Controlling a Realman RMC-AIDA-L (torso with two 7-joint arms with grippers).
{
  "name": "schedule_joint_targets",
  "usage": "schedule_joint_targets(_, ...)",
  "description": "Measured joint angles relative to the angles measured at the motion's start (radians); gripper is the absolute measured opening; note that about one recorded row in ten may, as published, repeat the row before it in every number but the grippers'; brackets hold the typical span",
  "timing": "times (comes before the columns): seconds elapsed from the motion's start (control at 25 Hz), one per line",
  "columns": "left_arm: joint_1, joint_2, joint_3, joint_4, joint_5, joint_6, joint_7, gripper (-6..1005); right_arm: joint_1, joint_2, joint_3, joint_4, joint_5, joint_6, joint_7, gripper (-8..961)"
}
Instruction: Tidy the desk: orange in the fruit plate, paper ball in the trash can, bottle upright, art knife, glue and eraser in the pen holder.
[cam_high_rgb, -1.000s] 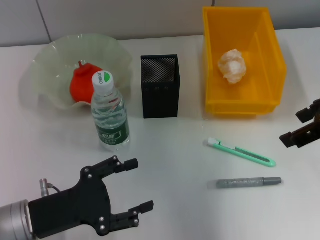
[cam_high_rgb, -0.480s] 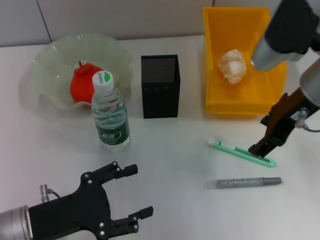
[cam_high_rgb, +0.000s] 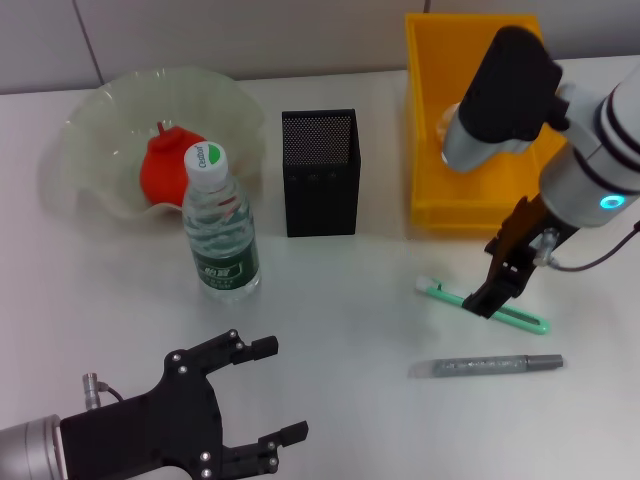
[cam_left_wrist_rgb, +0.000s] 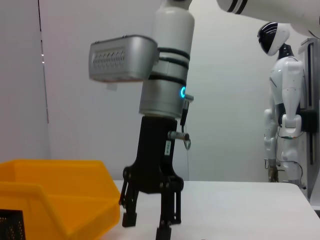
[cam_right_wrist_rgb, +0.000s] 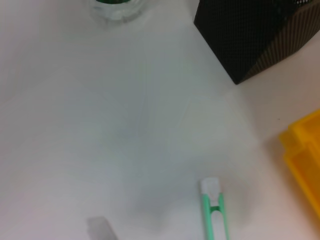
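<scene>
Retrieval of the art knife appears to be the step in hand, since the orange already lies in the fruit plate, the paper ball is glimpsed in the trash can behind the right arm, and the bottle stands upright.

Nearest to the camera, well in front of the bottle, the left gripper is held low with its fingers spread wide and nothing between them; it looks idle.

Just in front of the art knife, a grey pen-like stick, possibly the glue, lies on the desk, roughly parallel to it.

The art knife itself lies flat on the desk, in front of the trash can and to the right of the pen holder. The right gripper is poised directly over the knife's middle, pointing steeply down, its fingers parted and empty as shown in the left wrist view. In the right wrist view the knife's white-tipped end is seen just beneath, with the pen holder beyond.

For the next move, the fingers would have to be lowered astride the thin handle and closed across its narrow width; a flat, slim object of this kind is likely to slip or pivot if gripped off-centre.

No eraser is seen in any view.
</scene>
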Motion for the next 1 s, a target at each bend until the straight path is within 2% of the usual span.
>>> schedule_joint_targets(0.08,0.0,0.0,0.0,0.0,0.001,0.0,0.0,804,0.013,0.002,-0.002,0.06,0.026,0.038,0.006,797)
schedule_joint_targets(0.28,0.001,0.0,0.001,0.0,0.004,0.002,0.0,804,0.018,0.003,-0.012,0.105,0.035,0.081,0.017,797)
schedule_joint_targets(0.88,0.01,0.002,0.007,0.0,0.007,0.005,0.002,805,0.037,0.004,-0.019,0.18,0.037,0.134,0.023,770)
schedule_joint_targets(1.0,0.01,0.002,0.009,0.0,0.007,0.005,0.002,805,0.04,0.004,-0.019,0.186,0.037,0.139,0.023,645)
